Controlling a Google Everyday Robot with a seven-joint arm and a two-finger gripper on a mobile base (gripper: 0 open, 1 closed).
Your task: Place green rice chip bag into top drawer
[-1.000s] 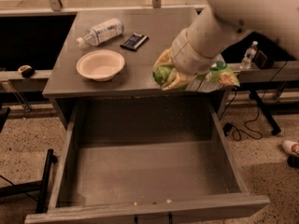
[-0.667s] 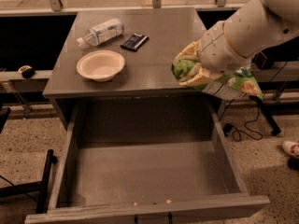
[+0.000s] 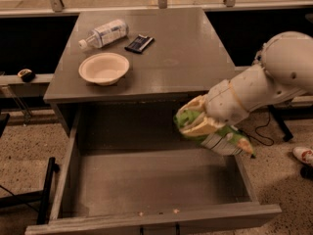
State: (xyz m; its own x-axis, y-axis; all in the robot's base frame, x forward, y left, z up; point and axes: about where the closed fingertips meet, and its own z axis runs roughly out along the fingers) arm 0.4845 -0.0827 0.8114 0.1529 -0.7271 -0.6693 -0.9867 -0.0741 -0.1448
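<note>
The green rice chip bag (image 3: 222, 138) is a crinkly light-green pouch held in my gripper (image 3: 195, 120), which is shut on it. The white arm (image 3: 264, 89) reaches in from the right. The bag hangs above the right rear part of the open top drawer (image 3: 146, 182), a wide shallow grey drawer with a bare bottom, pulled out below the table's front edge. The bag sits clear of the drawer floor.
On the grey table (image 3: 186, 58) stand a white bowl (image 3: 104, 68), a lying plastic water bottle (image 3: 103, 34) and a small dark blue wrapper (image 3: 139, 43). A cable and a shoe (image 3: 303, 155) lie on the floor at right.
My gripper has carried the bag off the table's right front edge, forward and down, so that it now hangs over the open drawer.
</note>
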